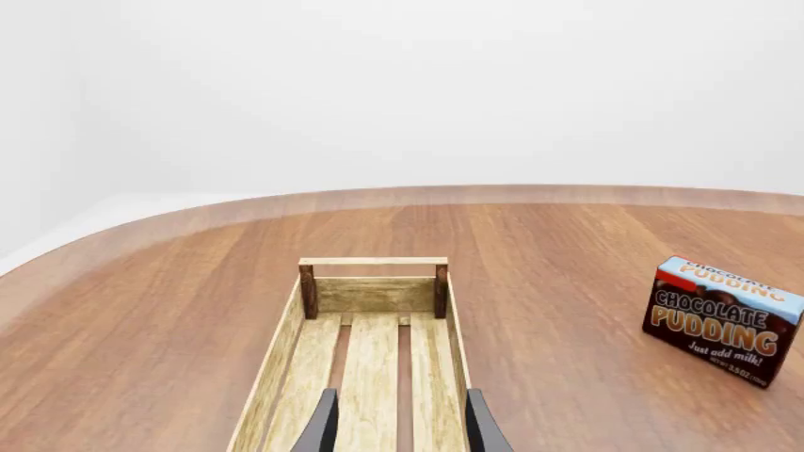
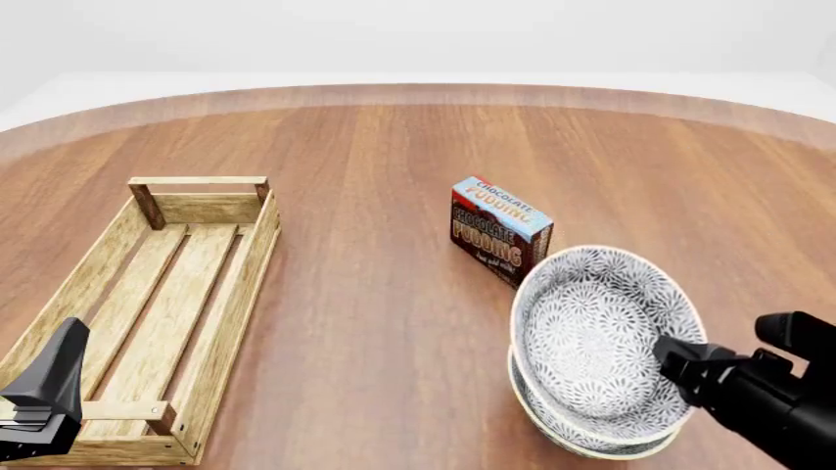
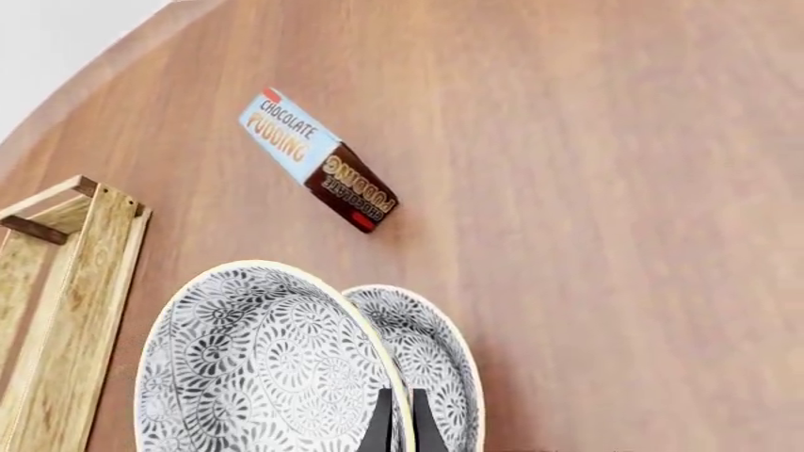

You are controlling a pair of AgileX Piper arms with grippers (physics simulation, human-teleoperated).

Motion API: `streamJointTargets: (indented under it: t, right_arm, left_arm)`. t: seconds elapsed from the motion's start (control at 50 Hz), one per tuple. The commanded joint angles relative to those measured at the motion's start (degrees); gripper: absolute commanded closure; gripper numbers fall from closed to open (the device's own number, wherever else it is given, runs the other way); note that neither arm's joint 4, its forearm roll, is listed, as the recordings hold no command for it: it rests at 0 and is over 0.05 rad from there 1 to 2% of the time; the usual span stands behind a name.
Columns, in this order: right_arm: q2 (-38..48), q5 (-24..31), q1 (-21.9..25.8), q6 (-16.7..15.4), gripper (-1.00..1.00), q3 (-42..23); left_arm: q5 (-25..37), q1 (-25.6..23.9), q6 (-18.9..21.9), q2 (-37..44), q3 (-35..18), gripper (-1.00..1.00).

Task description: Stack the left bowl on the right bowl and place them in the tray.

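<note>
Our right end effector (image 2: 667, 354) is clamped on the left bowl (image 2: 594, 333), tilted over the right bowl (image 2: 575, 431); the tray (image 2: 235, 284) lies far leftward, lengthwise away from us.

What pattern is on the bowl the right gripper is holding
The held bowl has a dense grey-blue flower pattern on white, with a cream rim; the right wrist view shows it best.

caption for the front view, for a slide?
Right tool grips the rim of the tilted upper bowl over its twin; tray empty.
</note>
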Motion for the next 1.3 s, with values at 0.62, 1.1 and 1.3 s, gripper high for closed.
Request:
streamJointTargets:
  t: [0.62,1.1,1.3]
  right_arm:
    - [3.6,-3.5,-2.1,-1.6,-1.0,0.6]
    - [0.7,0.0,-1.2,-2.7,-1.0,-1.1]
    - [0.7,1.6,0.4,-1.9,-1.0,0.0]
  left_arm:
    - [0.0,0.0,0.0,0.0,0.0,-1.0]
    - [0.0,0.0,0.0,0.0,0.0,-1.0]
    - [0.0,0.0,0.0,0.0,0.0,-1.0]
